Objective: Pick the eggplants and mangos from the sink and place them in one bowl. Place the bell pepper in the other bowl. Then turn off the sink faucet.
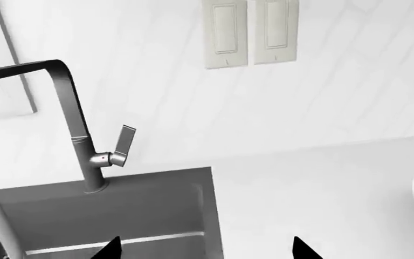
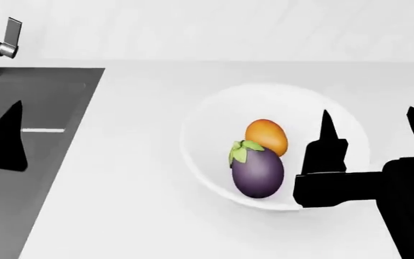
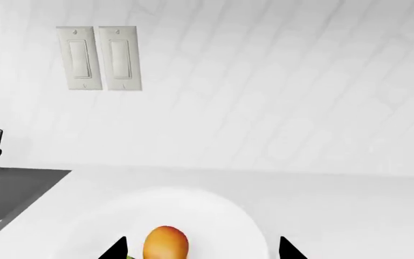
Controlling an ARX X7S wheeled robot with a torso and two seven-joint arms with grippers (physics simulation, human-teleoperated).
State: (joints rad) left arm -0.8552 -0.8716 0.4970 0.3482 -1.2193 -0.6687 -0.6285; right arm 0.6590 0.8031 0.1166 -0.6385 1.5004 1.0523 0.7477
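Eggplant point(image 2: 257, 170) and mango point(image 2: 267, 136) seen touching inside white bowl point(image 2: 200, 129) on tabletop point(image 2: 121, 178), right of sink point(image 2: 49, 91). Faucet point(image 1: 74, 124) stood at sink's back edge, lever angled upward. Right gripper point(image 2: 368, 124) held over bowl's right side, jaws spread, empty. Left gripper point(image 1: 205, 249) held above sink, jaws apart, nothing gripped. Wall switches point(image 3: 99, 58) seen behind.

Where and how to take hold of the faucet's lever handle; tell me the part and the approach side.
Grip the flat blade of the lever handle near its free upper tip, jaws closing across its thin faces. It stands nearly upright off the side of the sink faucet, on the counter side, away from the spout. The left gripper, open over the sink, looks best placed, coming from the front.
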